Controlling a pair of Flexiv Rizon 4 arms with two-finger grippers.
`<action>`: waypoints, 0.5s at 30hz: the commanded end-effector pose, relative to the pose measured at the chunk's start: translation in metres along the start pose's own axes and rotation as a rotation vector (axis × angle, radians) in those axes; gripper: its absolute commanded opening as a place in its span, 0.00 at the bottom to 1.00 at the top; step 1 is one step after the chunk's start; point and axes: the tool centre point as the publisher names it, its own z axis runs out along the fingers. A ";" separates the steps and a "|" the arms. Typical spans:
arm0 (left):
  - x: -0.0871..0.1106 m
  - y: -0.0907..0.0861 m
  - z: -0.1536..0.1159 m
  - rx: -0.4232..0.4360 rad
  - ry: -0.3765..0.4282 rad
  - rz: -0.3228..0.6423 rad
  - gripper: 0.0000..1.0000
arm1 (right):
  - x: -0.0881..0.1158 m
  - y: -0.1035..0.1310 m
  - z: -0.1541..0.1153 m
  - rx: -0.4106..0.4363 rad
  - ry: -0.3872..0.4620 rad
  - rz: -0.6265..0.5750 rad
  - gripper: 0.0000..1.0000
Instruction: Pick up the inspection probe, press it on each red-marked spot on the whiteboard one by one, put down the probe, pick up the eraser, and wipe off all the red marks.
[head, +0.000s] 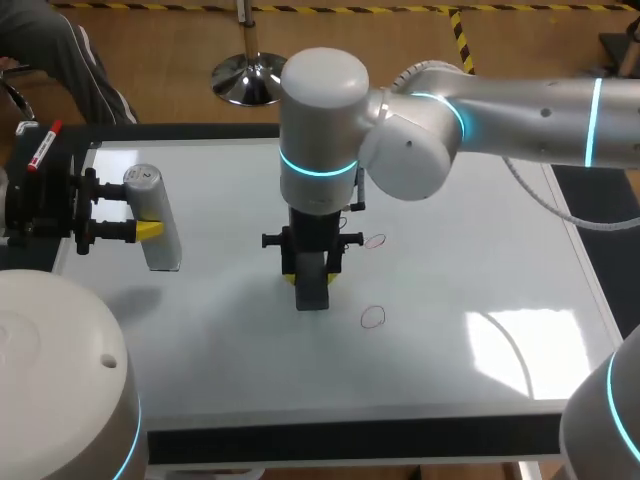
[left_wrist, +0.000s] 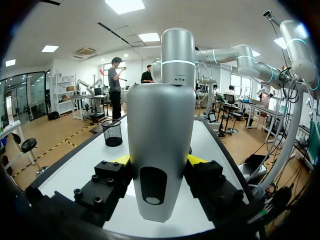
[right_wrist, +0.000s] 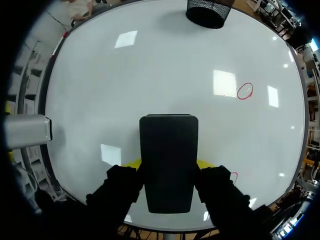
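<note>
Holding the eraser (head: 312, 292) above the whiteboard (head: 480, 250), our right end effector (head: 312, 276) could have missed both red marks (head: 372, 317) beside it through a misaimed stroke; our left end effector (head: 145, 212) clamped the probe (head: 158, 225) at the board's left.

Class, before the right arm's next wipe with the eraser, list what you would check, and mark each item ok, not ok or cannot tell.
1. Eraser clamped in right gripper: ok.
2. Eraser pressed flat on whiteboard: not ok.
3. Targets located: ok, nearer red mark and farther red mark both lie beside the eraser.
4. Board between eraser and marks free: ok.
5. Probe put down: not ok, left gripper holds it by the board's left edge.
</note>
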 end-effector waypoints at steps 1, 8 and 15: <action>0.001 0.000 -0.001 0.003 0.000 0.002 0.00 | 0.009 0.007 0.006 0.014 0.003 -0.006 0.00; 0.001 0.000 -0.001 0.003 0.000 0.002 0.00 | 0.018 0.014 0.015 0.045 0.042 -0.005 0.00; 0.001 0.000 -0.001 0.003 0.000 0.002 0.00 | 0.031 0.017 0.015 0.047 0.073 -0.010 0.00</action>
